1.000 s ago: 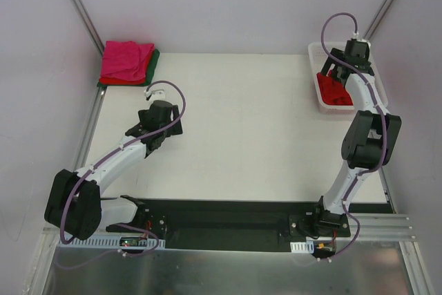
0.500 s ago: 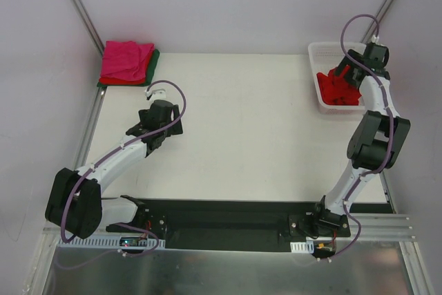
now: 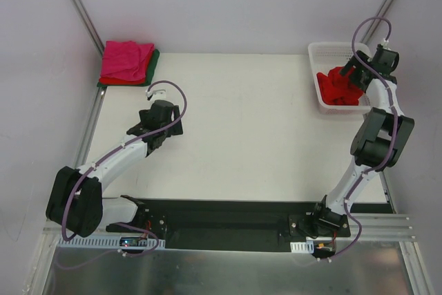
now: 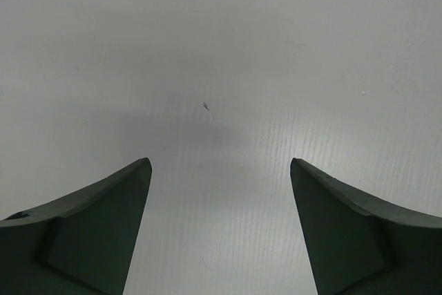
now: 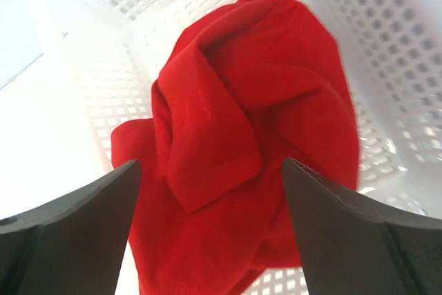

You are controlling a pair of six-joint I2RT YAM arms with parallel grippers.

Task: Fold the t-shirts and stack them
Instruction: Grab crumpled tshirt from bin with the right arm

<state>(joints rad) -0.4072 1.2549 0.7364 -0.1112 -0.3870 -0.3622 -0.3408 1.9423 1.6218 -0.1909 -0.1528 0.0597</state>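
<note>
Left gripper (image 4: 219, 165): near-left part of the table (image 3: 248, 136), pointed down at bare white surface. Jaws stand wide, nothing between them.

Right gripper (image 5: 210, 162): arm reaches far right, over the basket (image 3: 324, 48). Jaws still wide but closing, nothing held yet. The red shirt (image 5: 242, 122) shows in the gap beneath them. Cannot tell whether the fingertips touch the cloth.

Red shirt: inside the white lattice basket at the far-right corner of the table. Bright red, crumpled into a heap, with deep folds and a rolled ridge across the middle. No sleeves or collar to be made out. The top view shows no clear long axis. In the wrist view the heap runs from the gripper's side up toward the far wall, with one fold trailing to the left. Basket's long side runs near to far.

Stack, far-left corner of the table: pink shirt (image 3: 126, 60) on top, folded flat, roughly square, a little longer left to right, its edges nearly in line with the table's far edge. A red layer (image 3: 114, 81) peeks out along the near edge. A dark green shirt (image 3: 153, 63) shows at the right side, underneath.
</note>
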